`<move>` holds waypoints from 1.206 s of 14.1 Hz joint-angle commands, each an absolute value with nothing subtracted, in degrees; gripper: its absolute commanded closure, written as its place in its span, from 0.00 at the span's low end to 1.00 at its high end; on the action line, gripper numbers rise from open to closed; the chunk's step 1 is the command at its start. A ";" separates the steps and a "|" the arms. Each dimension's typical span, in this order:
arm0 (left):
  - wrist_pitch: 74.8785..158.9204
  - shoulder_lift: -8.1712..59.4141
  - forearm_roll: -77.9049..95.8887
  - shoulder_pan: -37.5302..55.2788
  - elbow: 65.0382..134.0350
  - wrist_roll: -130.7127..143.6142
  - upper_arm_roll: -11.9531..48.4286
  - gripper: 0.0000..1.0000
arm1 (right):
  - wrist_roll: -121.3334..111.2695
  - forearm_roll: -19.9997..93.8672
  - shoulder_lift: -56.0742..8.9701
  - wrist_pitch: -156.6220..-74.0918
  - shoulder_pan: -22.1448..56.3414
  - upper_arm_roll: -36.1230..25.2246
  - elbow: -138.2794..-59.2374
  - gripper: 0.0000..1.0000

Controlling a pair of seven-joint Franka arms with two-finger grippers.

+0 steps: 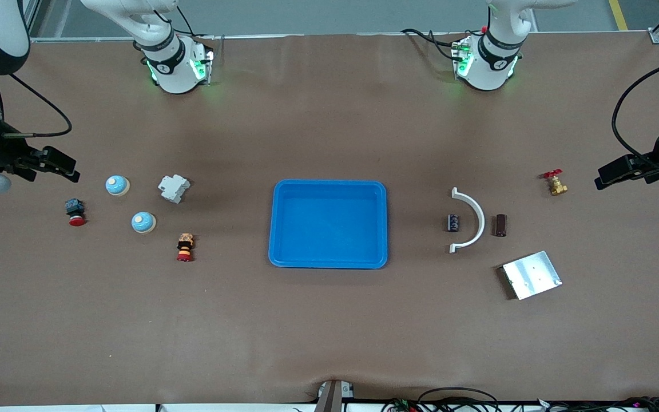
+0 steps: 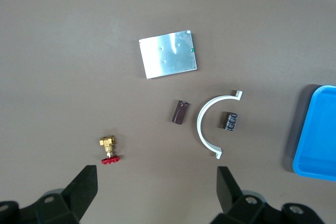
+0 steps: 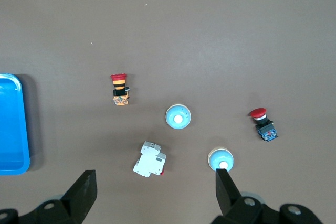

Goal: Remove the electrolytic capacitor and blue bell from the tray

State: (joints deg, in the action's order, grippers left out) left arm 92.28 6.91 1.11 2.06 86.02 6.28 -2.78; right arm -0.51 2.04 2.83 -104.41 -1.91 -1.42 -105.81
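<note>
The tray (image 1: 329, 189) sits empty (capacitors and bells already out on the surface), both grippers, left (image 1: 621, 171) and right (image 1: 58, 166), hovering open-jawed at opposite surface edges.

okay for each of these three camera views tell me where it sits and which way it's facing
Front view: high across the table, facing both arm bases; blue tray at centre.
Left wrist view: looks down past the open left end effector at the silver plate; shares the tray.
Right wrist view: looks down past the open right end effector at two blue bells; shares the tray.
</note>
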 commanded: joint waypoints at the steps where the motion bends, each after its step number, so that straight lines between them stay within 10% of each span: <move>1: 93.16 5.36 1.41 2.55 87.63 4.92 -3.52 0.00 | -0.88 2.37 5.19 -105.12 -2.29 -1.23 -107.93 0.00; 17: 92.81 5.63 1.32 2.29 86.84 4.92 -3.08 0.00 | -0.35 2.37 6.33 -103.97 -2.02 -0.97 -107.23 0.00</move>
State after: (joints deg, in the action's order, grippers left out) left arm 92.35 6.91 1.11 2.06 86.11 6.25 -2.87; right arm -0.52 2.04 4.79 -104.15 -1.86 -1.24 -106.08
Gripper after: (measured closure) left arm 0.000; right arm 0.000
